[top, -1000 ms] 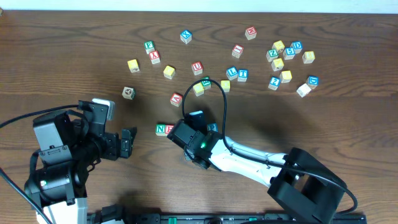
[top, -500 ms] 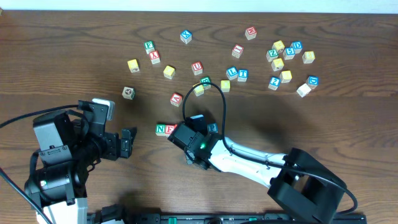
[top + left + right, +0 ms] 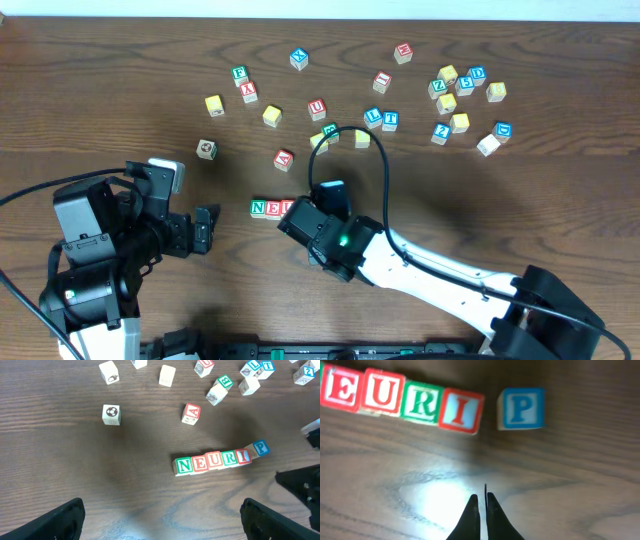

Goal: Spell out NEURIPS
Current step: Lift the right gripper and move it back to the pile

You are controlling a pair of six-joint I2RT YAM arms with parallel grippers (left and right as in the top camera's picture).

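Observation:
Five cubes lie touching in a row reading N, E, U, R, I [image 3: 214,460], and the blue P cube [image 3: 260,449] sits just off the row's right end, slightly askew. In the right wrist view a small gap shows between the red I [image 3: 461,410] and the P [image 3: 522,408]. My right gripper [image 3: 482,496] is shut and empty, its tips near the table in front of that gap. In the overhead view the right wrist [image 3: 335,238] covers the row past N, E, U [image 3: 271,208]. My left gripper [image 3: 162,525] stands open and empty, nearer than the row. I cannot make out an S cube.
A red A cube [image 3: 283,158] lies just behind the row. More lettered cubes are scattered across the far half of the table, with a dense cluster at the back right [image 3: 460,95]. A lone pale cube [image 3: 206,148] lies to the left.
The right wrist has slid to the right along the row, uncovering the U and covering the P in the overhead view. The left arm has not moved.

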